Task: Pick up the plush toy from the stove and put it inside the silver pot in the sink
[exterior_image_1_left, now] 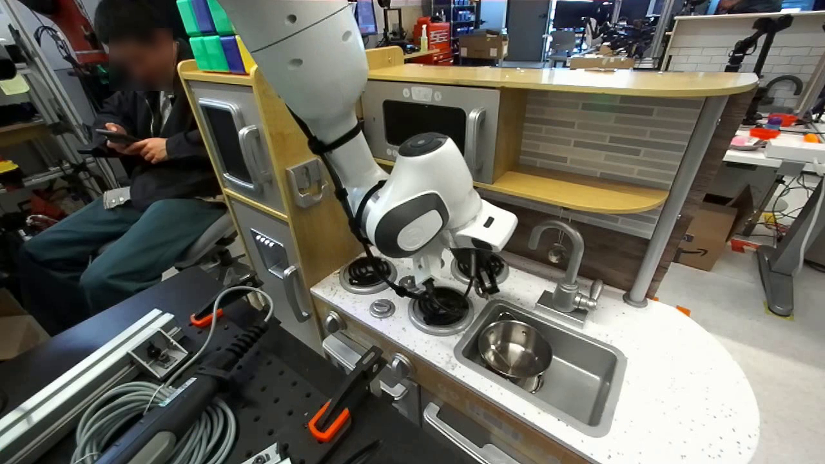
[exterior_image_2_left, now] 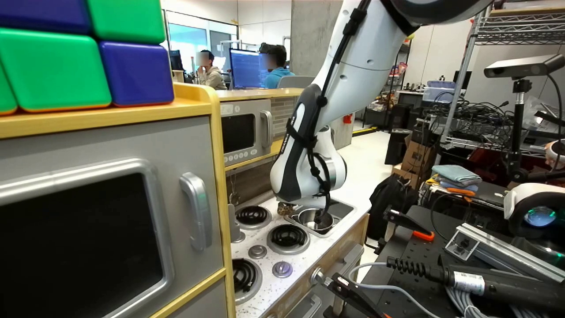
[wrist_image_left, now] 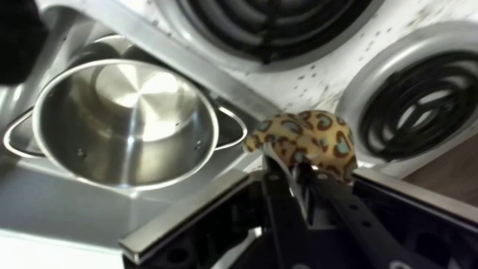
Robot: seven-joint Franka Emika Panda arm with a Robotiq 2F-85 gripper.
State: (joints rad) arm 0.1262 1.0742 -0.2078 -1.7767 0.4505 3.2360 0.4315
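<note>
The plush toy (wrist_image_left: 317, 138), tan with brown-and-blue leopard spots, hangs at my fingertips in the wrist view. It also shows under the wrist in an exterior view (exterior_image_2_left: 285, 209); I cannot make it out in the exterior view with the gripper (exterior_image_1_left: 488, 283). My gripper (wrist_image_left: 293, 173) is shut on the toy; a white strip runs between the fingers. The toy is above the counter between the sink edge and burners. The silver pot (exterior_image_1_left: 515, 351) stands upright and empty in the sink (exterior_image_1_left: 583, 386), left of the toy in the wrist view. The stove (exterior_image_2_left: 265, 265) has black coil burners.
A curved faucet (exterior_image_1_left: 572, 258) stands behind the sink. The toy microwave (exterior_image_1_left: 428, 122) and a wooden shelf (exterior_image_1_left: 580, 190) hang above the counter. A tall cabinet (exterior_image_1_left: 283, 193) stands beside the stove. A black table (exterior_image_1_left: 283, 361) with cables and clamps is in front.
</note>
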